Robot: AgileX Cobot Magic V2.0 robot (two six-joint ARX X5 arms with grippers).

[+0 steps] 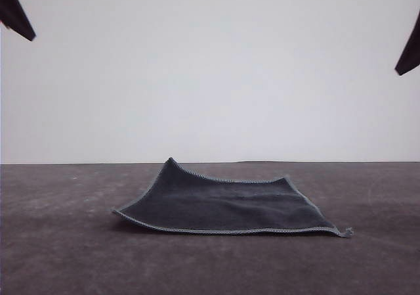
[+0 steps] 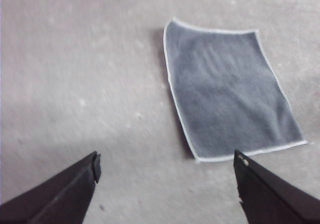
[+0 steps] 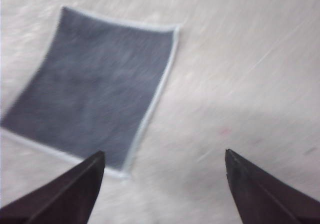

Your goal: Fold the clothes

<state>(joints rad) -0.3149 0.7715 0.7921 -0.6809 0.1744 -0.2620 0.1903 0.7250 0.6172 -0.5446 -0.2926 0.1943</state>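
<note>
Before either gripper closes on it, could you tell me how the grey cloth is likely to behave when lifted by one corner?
The cloth looks thin, and its far left corner curls off the table, so it will probably drape limply. It seems light. Pushed, it would likely bunch rather than slide.

Dark, matte table [image 1: 59, 255] stretching across the whole width, and lying on it, about mid-table, one cloth [image 1: 223, 206], dark grey-blue face up, pale stitched hem all round. It lies spread open, the far left corner curling up a little off the surface.
</note>
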